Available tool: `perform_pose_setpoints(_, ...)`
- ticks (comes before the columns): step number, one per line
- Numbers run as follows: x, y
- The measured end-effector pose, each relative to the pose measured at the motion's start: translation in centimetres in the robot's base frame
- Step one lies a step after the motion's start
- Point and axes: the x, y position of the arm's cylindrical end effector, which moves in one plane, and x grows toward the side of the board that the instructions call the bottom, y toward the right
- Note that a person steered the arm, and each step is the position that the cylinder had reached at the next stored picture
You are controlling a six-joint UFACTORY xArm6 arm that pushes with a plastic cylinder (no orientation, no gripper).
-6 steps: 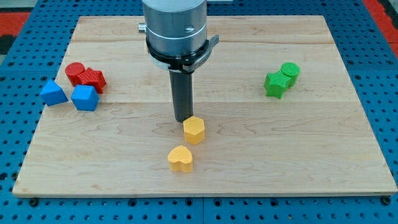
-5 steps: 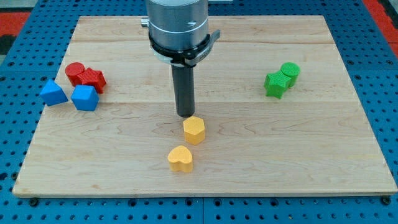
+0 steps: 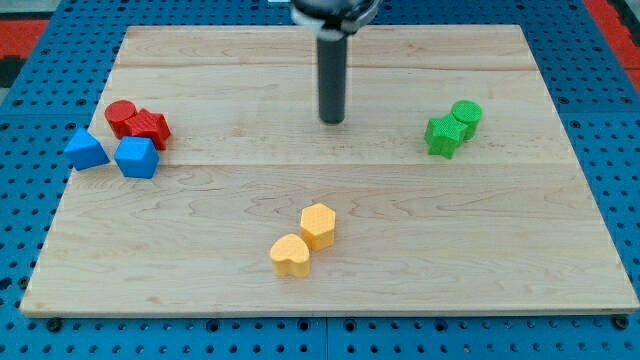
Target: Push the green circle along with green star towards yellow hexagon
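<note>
On the wooden board (image 3: 200, 60), 8 blocks are counted, and all positions below are given relative to the yellow hexagon (image 3: 318, 225). 2 yellow blocks are present: the hexagon itself and 1 yellow heart (image 3: 290, 255), touching it toward the view's bottom left. 2 green blocks are recorded well apart from the hexagon, toward the view's upper right: 1 green star (image 3: 442, 136) and 1 green circle (image 3: 466, 116), the 2 touching each other. 2 red blocks, 1 red circle (image 3: 121, 116) and 1 red star (image 3: 149, 126), are noted far toward the view's upper left, pressed together. 2 blue blocks, 1 blue triangle (image 3: 86, 149) and 1 blue cube (image 3: 136, 157), lie just below those. No claw is fitted; my tip (image 3: 331, 121) is observed well above the hexagon, touching no block, with the green pair off to its right.
</note>
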Motion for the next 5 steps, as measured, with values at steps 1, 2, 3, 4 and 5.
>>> perform_pose_setpoints(1, -4.9, 8.5)
perform_pose_setpoints(2, -4.6, 18.5)
perform_pose_setpoints(3, -0.3, 20.0)
perform_pose_setpoints(4, 3.9, 14.8)
perform_pose_setpoints(5, 8.0, 9.4)
